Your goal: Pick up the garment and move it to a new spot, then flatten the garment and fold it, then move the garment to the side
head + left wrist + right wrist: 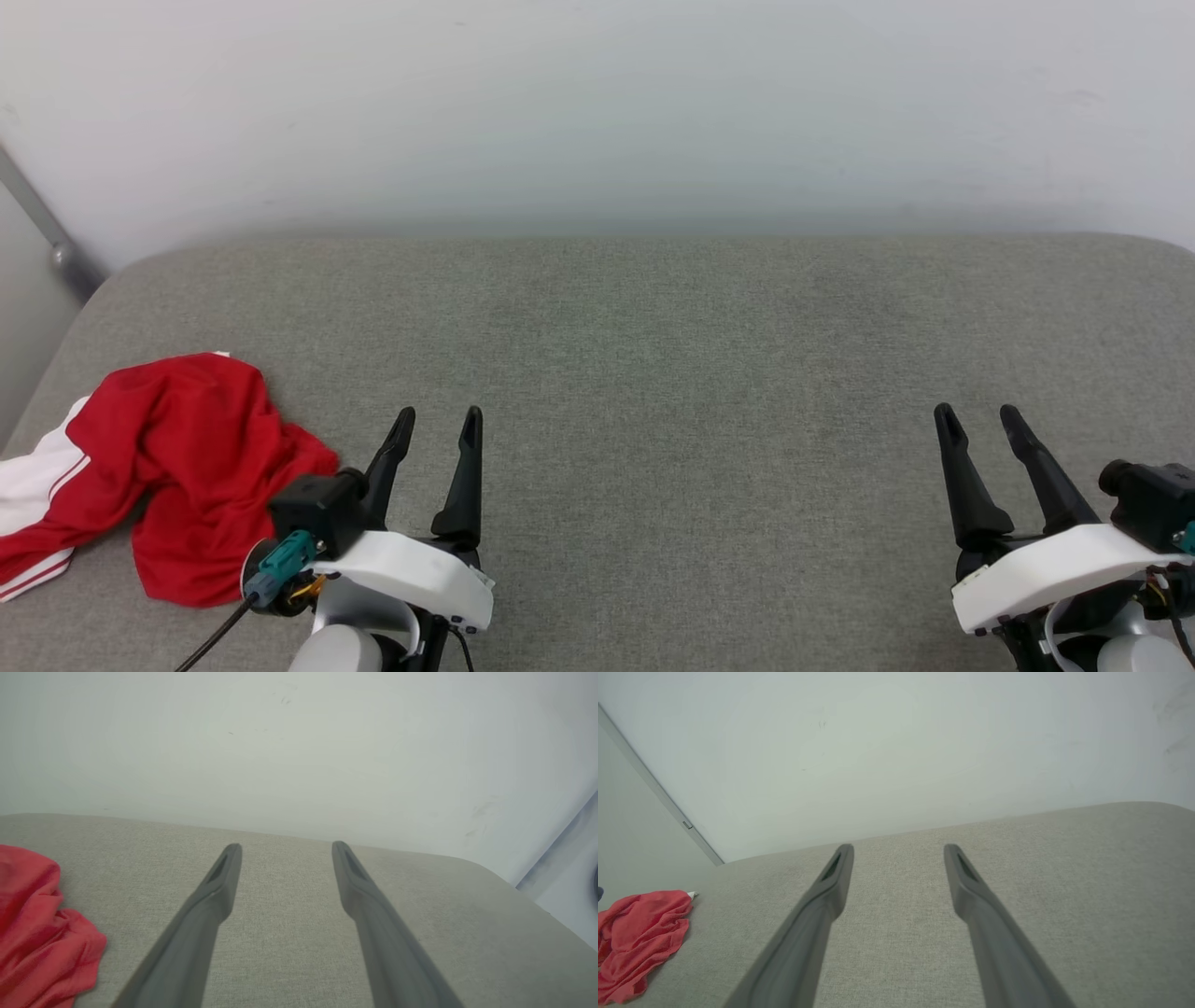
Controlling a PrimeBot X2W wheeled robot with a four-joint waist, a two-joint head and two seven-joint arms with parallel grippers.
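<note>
Both wide apart, empty: left end effector beside crumpled garment, right end effector.

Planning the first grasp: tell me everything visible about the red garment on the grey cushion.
The crumpled red jersey-fabric T-shirt lies bunched and unfolded at the near left of the grey woven cushion surface, resting on it. A white sleeve with red stripes trails toward the left edge. The left gripper, jaws open, stands beside it, apart.

The left gripper and right gripper each have two long, tapered black fingers, a white shell and a black camera. The left camera carries a teal plug and black cable.
</note>
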